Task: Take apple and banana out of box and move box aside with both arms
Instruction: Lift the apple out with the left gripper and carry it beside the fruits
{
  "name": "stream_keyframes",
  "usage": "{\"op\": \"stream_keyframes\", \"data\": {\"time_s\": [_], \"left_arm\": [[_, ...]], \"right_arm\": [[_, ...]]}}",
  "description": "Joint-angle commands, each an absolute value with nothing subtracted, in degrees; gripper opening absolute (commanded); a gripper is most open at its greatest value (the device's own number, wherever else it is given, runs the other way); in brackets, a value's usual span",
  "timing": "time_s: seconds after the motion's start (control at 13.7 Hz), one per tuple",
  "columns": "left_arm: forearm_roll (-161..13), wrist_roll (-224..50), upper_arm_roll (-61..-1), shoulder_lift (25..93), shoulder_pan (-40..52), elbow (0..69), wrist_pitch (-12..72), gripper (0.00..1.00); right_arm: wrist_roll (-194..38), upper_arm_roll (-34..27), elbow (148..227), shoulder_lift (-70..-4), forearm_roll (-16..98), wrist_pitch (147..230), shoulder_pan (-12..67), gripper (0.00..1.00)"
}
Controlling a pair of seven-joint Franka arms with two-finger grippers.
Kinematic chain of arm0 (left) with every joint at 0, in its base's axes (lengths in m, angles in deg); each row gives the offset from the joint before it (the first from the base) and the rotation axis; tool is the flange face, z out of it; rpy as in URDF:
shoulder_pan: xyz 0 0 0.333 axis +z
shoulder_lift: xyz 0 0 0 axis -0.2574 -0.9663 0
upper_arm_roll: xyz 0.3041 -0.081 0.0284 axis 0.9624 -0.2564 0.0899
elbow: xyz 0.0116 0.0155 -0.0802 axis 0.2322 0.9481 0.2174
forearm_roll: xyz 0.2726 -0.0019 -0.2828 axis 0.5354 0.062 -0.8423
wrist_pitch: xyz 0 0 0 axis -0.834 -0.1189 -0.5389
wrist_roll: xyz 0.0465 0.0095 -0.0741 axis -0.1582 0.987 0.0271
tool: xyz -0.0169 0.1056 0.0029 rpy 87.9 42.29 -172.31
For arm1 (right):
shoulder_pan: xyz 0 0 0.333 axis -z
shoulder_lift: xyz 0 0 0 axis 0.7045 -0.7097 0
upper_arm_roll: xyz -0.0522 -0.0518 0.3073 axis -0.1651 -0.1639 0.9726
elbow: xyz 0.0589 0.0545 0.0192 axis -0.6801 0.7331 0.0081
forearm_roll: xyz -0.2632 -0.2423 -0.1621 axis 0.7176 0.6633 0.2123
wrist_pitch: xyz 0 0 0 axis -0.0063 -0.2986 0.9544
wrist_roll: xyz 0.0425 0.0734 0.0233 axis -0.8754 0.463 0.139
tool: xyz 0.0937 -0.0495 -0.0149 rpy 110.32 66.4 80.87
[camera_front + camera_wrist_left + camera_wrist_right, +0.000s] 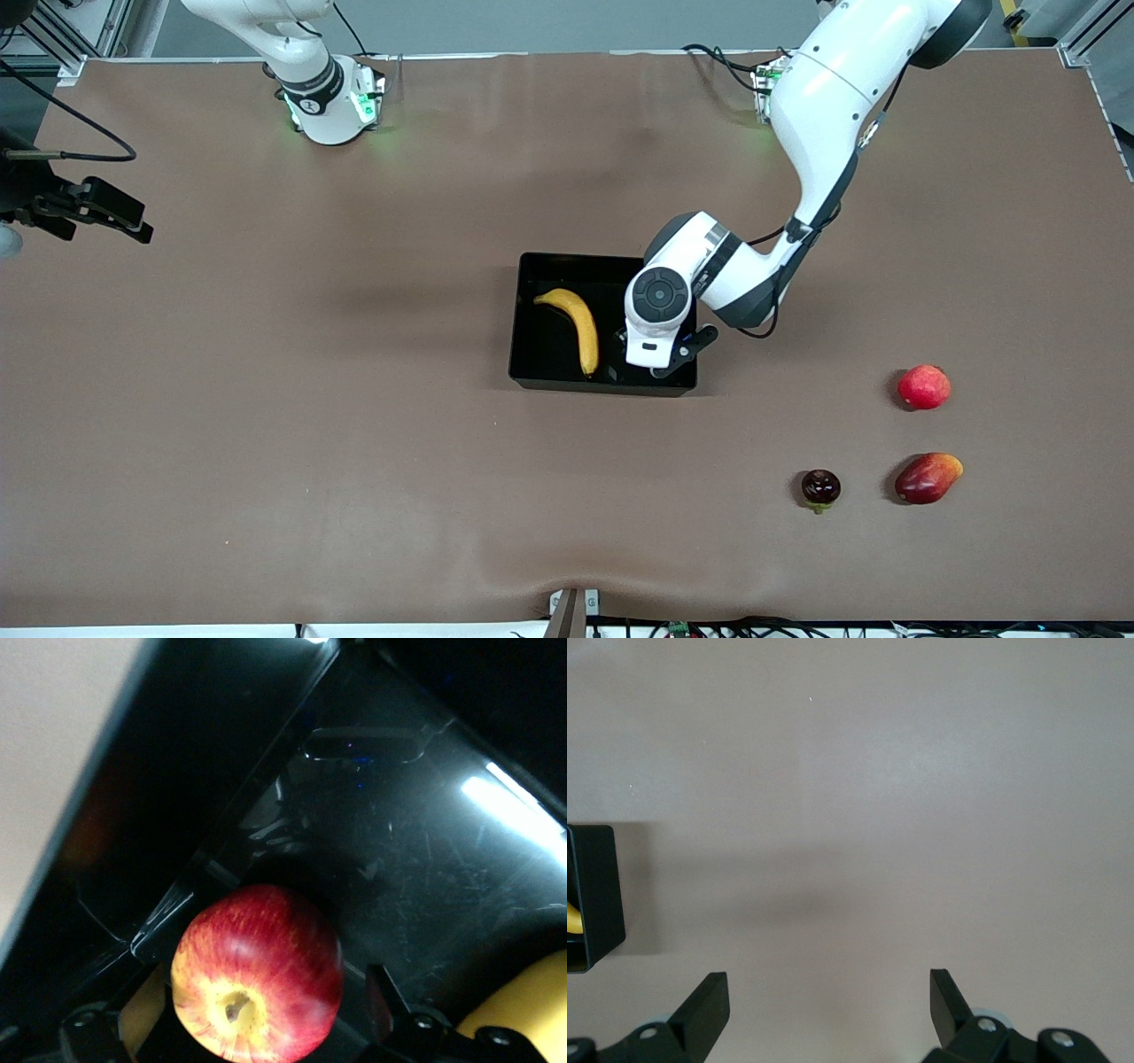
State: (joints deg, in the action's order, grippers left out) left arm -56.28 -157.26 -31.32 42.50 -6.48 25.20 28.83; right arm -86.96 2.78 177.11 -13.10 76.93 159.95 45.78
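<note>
We see the apple [257,973] between our left gripper's [239,1028] spread fingers, inside the black bin [532,354] mid-table beside the banana [574,326], while our right gripper [828,1010] waits wide open over bare tabletop.

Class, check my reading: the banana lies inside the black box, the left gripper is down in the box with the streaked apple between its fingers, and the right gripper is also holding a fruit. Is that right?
Not quite. The right gripper holds nothing: the right wrist view shows its fingers open over bare table. The rest stands: the banana lies in the black box, and the left gripper has the apple between its fingers.
</note>
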Motion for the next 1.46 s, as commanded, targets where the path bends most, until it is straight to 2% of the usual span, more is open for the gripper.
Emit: {"op": "stream_keyframes", "data": {"time_s": [0.0,0.07,0.22,0.29,0.37,0.59,0.88,1.1,1.39], "left_arm": [[-54.66,-159.41,-31.15,42.30,-7.23,25.15,29.20,1.00],[-54.66,-159.41,-31.15,42.30,-7.23,25.59,29.12,0.97],[-54.66,-159.32,-31.15,42.39,-7.23,25.77,29.03,0.45],[-54.66,-159.06,-31.15,42.74,-7.14,25.42,28.77,0.14],[-54.66,-159.06,-31.24,43.26,-7.06,25.07,28.33,0.00],[-54.49,-158.44,-31.15,48.34,-6.71,24.37,24.04,0.00],[-54.49,-152.22,-30.71,54.86,-4.96,18.75,15.51,0.00],[-54.49,-138.19,-30.80,59.95,1.18,18.91,11.29,0.00],[-51.44,-126.03,-30.80,60.76,11.55,21.54,10.48,0.00]], "right_arm": [[-86.80,3.14,176.97,-13.01,76.39,160.15,46.46,1.00],[-86.72,3.05,176.97,-13.01,76.39,160.15,46.55,1.00],[-86.72,3.14,177.05,-13.10,76.39,160.15,46.90,1.00],[-86.72,3.14,176.97,-13.10,76.39,160.15,46.90,1.00],[-86.72,3.14,176.88,-13.10,76.48,160.24,46.73,1.00],[-86.72,3.14,176.70,-13.19,76.39,160.24,46.73,1.00],[-86.80,3.14,176.79,-13.19,76.39,159.80,46.64,1.00],[-86.98,3.31,176.70,-12.93,76.31,159.19,46.29,1.00],[-86.98,3.31,176.70,-12.93,76.39,159.01,46.38,1.00]]}}
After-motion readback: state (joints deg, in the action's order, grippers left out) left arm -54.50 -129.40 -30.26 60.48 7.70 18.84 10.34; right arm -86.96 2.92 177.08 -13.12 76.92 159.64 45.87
